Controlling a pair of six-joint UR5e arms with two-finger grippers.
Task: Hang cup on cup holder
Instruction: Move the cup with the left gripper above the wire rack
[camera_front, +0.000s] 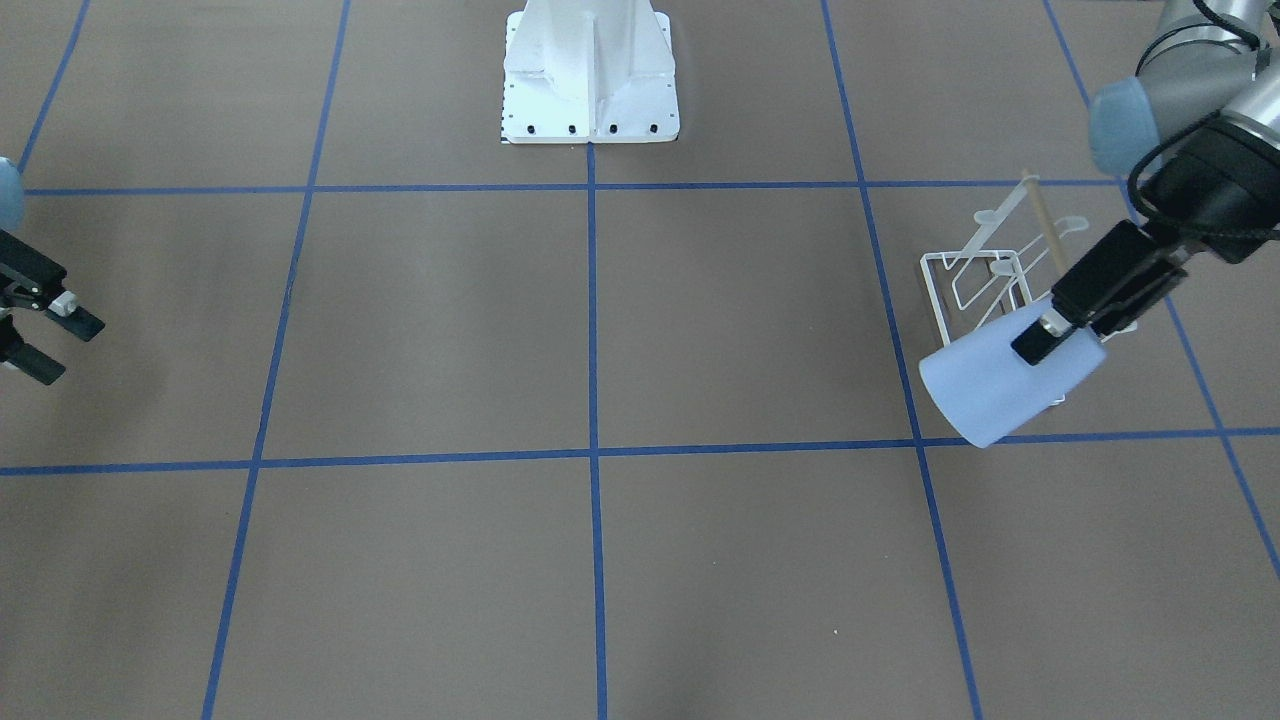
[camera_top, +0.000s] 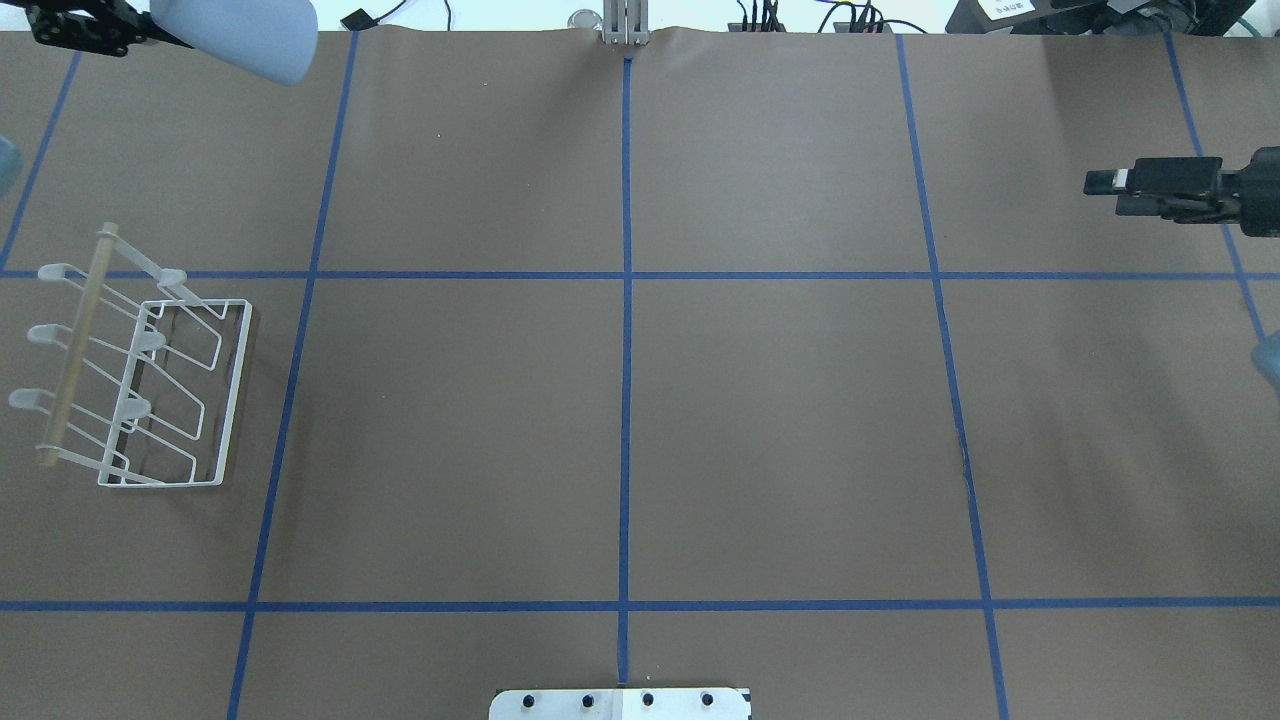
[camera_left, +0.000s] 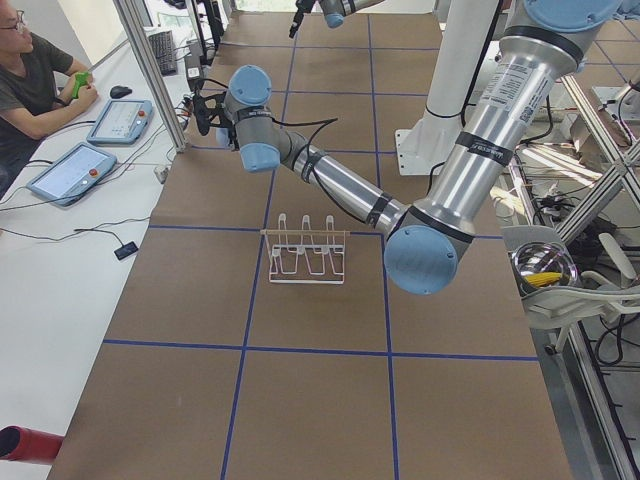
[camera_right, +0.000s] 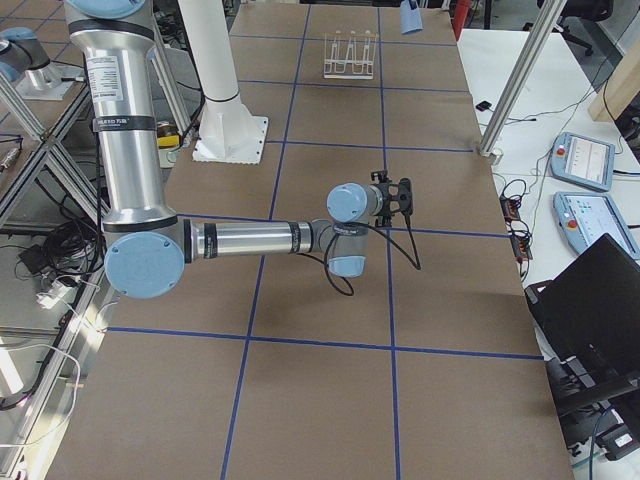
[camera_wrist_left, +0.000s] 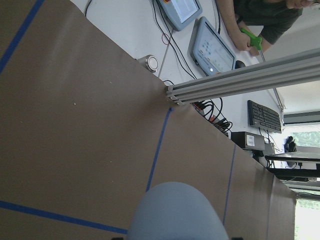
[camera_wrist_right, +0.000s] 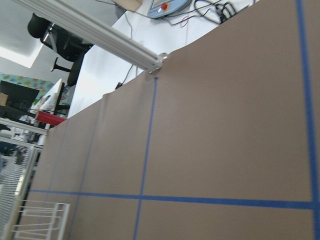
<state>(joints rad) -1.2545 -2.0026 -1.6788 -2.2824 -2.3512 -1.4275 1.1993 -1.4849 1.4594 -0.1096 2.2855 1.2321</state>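
The light blue cup (camera_front: 995, 390) hangs tilted in the air, wide mouth pointing away from the arm. My left gripper (camera_front: 1045, 345) is shut on its narrow end. The cup (camera_top: 245, 35) is high above the table, near the cup holder (camera_top: 140, 375). The left wrist view shows only the cup's rounded wall (camera_wrist_left: 175, 212) at the bottom edge. The white wire cup holder (camera_front: 985, 280) stands upright on the table with nothing on its prongs and the wooden rod on top. My right gripper (camera_front: 45, 340) hovers open and empty at the opposite side.
The robot's white base plate (camera_front: 590, 90) sits at the table's middle edge. Blue tape lines divide the brown table cover. A seated person (camera_left: 40, 75) and tablets (camera_left: 75, 170) are beyond the far edge, near an aluminium post (camera_wrist_left: 240, 82).
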